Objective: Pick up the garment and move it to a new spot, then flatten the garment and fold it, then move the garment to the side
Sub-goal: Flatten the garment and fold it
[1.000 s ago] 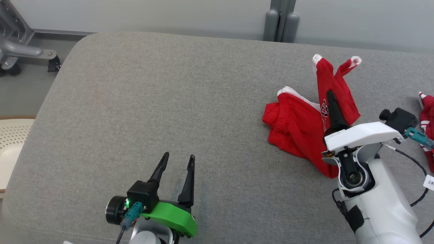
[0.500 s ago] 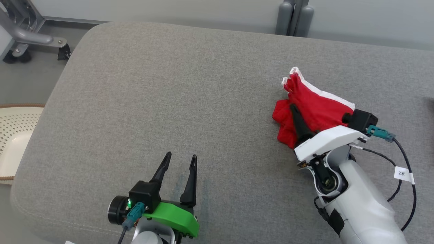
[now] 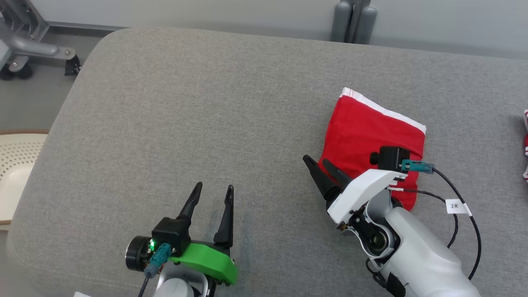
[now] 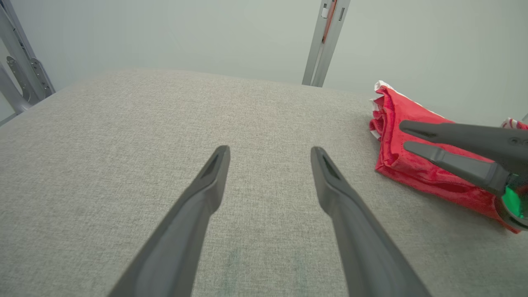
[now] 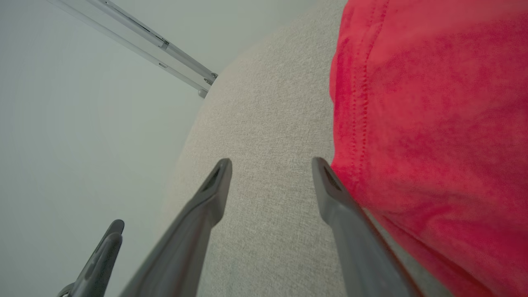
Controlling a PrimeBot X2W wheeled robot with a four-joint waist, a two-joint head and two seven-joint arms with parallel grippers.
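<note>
Red garment [image 3: 371, 132] looks light and floppy, so I'd pinch its near-left hem. My right gripper [image 3: 316, 161] and left gripper [image 3: 215, 186] are both spread, empty.

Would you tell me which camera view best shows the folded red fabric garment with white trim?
The head view: the red fabric garment shows from above, nearly its whole folded outline and white trim. The left wrist view catches it side-on; the right wrist view, a close red patch.

Folded red garment [image 3: 371, 128], white-trimmed, flat
</note>
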